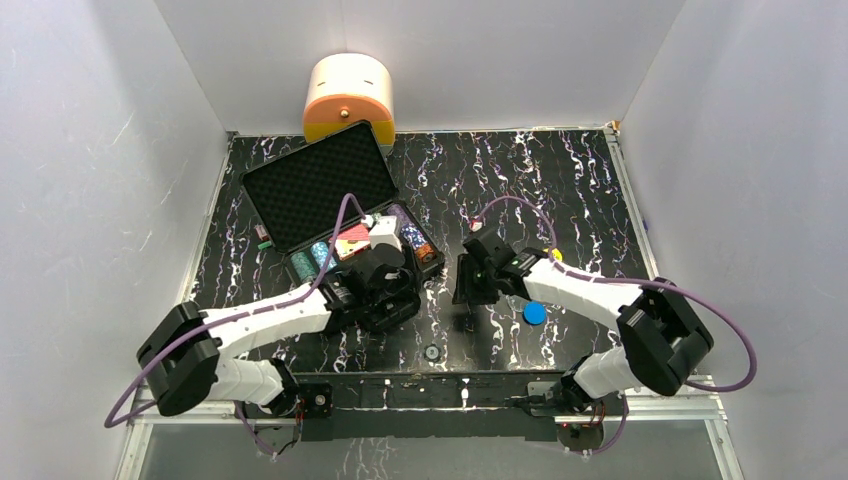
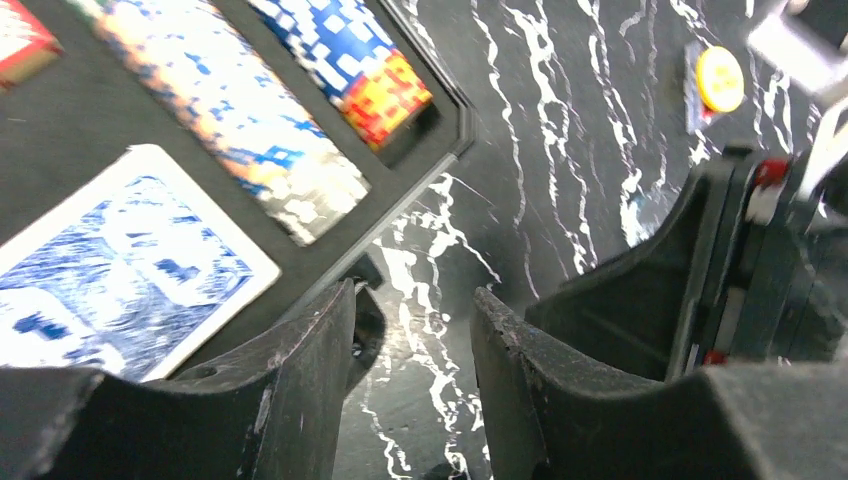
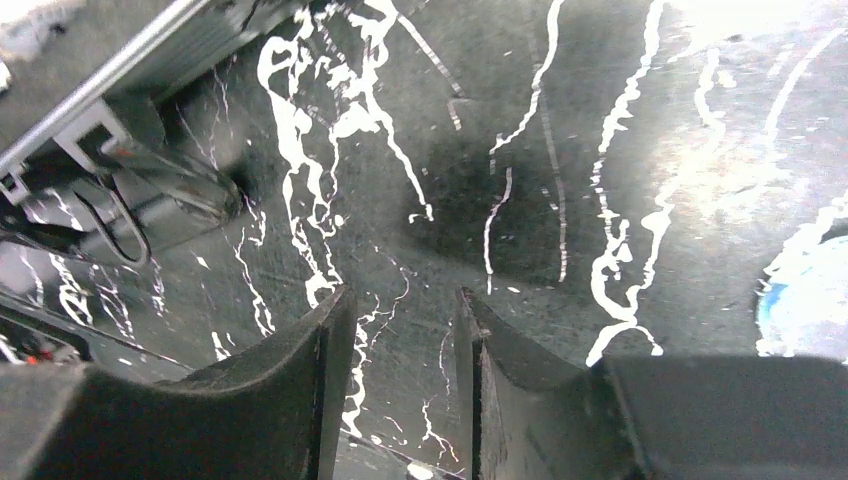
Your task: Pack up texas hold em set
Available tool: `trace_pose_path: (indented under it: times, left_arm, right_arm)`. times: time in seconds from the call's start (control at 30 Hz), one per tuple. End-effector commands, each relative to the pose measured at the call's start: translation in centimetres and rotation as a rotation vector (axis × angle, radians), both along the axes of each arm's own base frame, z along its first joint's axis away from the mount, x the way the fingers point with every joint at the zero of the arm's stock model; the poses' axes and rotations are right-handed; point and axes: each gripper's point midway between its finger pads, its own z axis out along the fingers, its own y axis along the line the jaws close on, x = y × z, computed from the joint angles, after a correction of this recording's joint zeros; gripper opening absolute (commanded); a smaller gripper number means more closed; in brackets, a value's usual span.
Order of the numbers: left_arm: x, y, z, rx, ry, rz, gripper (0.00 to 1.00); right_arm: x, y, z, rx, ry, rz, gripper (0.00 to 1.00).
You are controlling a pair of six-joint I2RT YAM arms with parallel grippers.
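Note:
The black briefcase lies open at the back left, its foam-lined lid tilted back. Its tray holds rows of multicoloured chips, a blue card deck and a red deck. My left gripper hovers over the tray's near right corner, open and empty. My right gripper is just right of it, low over bare table, open and empty. A blue disc lies loose right of it and also shows in the right wrist view. A yellow disc lies beside the right arm.
A cream-and-orange rounded container stands behind the case against the back wall. A small dark disc lies near the front edge. Grey walls close in the black marbled table on three sides.

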Motion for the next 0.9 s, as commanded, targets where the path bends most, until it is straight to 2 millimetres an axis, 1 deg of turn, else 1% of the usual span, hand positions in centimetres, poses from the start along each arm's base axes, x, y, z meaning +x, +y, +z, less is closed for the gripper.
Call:
trace_pose_path:
  times: [0.0,0.13,0.2,0.33,0.4,0.43,0.47,0.5,0.57,0.67,0.77,0.87]
  left_arm:
    - [1.6,4.2,3.1,0.113,-0.086,0.145,0.45]
    - [2.1,6.0,4.9,0.107,-0.114,0.2,0.45]
    - [2.3,6.9,5.8,0.099,-0.125,0.222,0.45]
    - [2.8,8.9,7.6,0.106,-0.148,0.277,0.46]
    - [3.3,10.0,8.9,0.102,-0.169,0.3,0.47]
    - [3.5,10.4,9.5,0.1,-0.18,0.307,0.47]
    - [3.6,10.7,10.0,0.098,-0.19,0.312,0.48]
    - [4.0,11.5,11.3,0.101,-0.209,0.324,0.49]
    - [4.1,11.9,11.6,0.109,-0.215,0.327,0.49]
    - [4.2,12.1,11.5,0.117,-0.214,0.325,0.5]
    - [4.2,12.1,11.1,0.119,-0.205,0.323,0.51]
    - [4.2,12.2,10.5,0.124,-0.193,0.326,0.51]
  right_arm:
    - [-0.7,1.5,0.7,-0.051,-0.053,0.129,0.49]
    - [-3.2,2.5,0.5,-0.085,-0.049,0.242,0.51]
    - [-4.6,3.0,0.4,-0.101,-0.041,0.301,0.53]
    - [-6.3,3.9,0.5,-0.148,-0.05,0.361,0.59]
    - [-7.1,4.5,0.4,-0.169,-0.055,0.384,0.61]
    - [-7.4,4.9,0.3,-0.18,-0.057,0.395,0.59]
    - [-7.8,5.2,0.1,-0.191,-0.056,0.415,0.55]
    - [-8.7,5.8,-0.5,-0.244,-0.05,0.452,0.47]
    - [-9.2,5.9,-1.1,-0.268,-0.037,0.471,0.43]
    - [-9.8,6.1,-1.6,-0.28,-0.02,0.497,0.36]
    - [-10.5,6.4,-1.9,-0.279,-0.006,0.531,0.35]
    - [-10.8,6.3,-2.3,-0.292,0.004,0.541,0.35]
